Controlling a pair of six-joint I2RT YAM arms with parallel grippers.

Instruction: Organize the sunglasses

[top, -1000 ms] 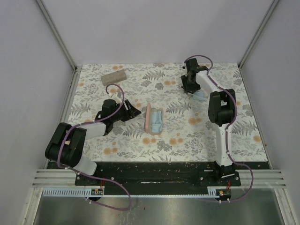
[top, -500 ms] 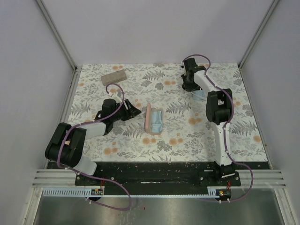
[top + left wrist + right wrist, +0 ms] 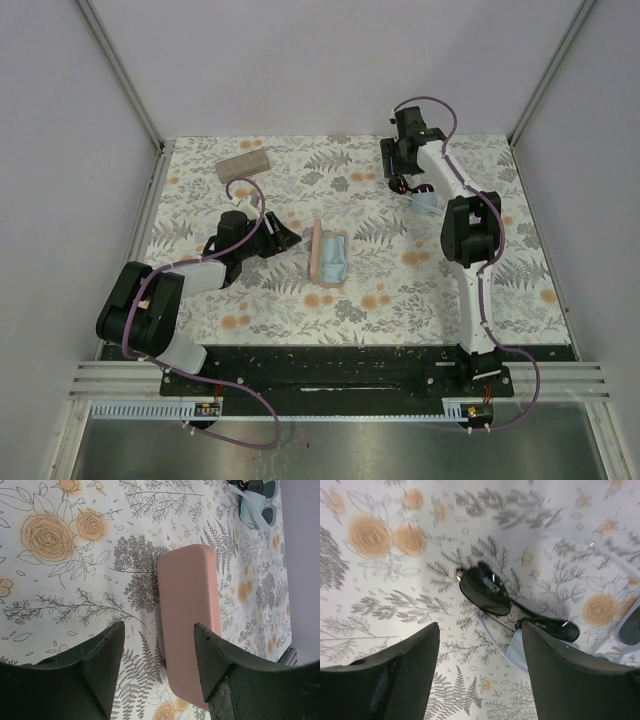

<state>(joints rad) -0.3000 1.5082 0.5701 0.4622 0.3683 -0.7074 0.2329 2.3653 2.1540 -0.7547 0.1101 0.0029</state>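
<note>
Pincers of both arms over a floral-patterned desk [image 3: 300,300], seen from above and from each wrist.

**Left arm.** The left pincer [image 3: 159,630] has its jaws spread with nothing between them. It sits low over the desk just left of an oblong pink case [image 3: 190,625], and its dark fingers [image 3: 85,680] are apart from the case. From above, a pale blue cloth [image 3: 336,258] appears to lie in or on this case, though the view is too coarse to tell which.

**Right arm.** The right pincer [image 3: 480,630] is also spread and holds nothing. It hangs above the far right part of the desk, pointing down at the black-framed sunglasses [image 3: 487,590].

**Task objects.**
- The black-framed sunglasses lie on the desk, lenses dark, with small gold-coloured fittings at the hinge and bridge.
- One of their lenses rests partly on a light blue cloth [image 3: 520,647].
- The white-framed sunglasses [image 3: 631,631] lie just beside the black pair, at the right edge of the wrist view. Only one dark lens and part of the thin rim show there.
- Both pairs lie well apart from the pink case, which sits near the middle of the desk.

**Other items.** A tan case [image 3: 243,163] lies closed at the far left of the desk, well apart from both pincers.
</note>
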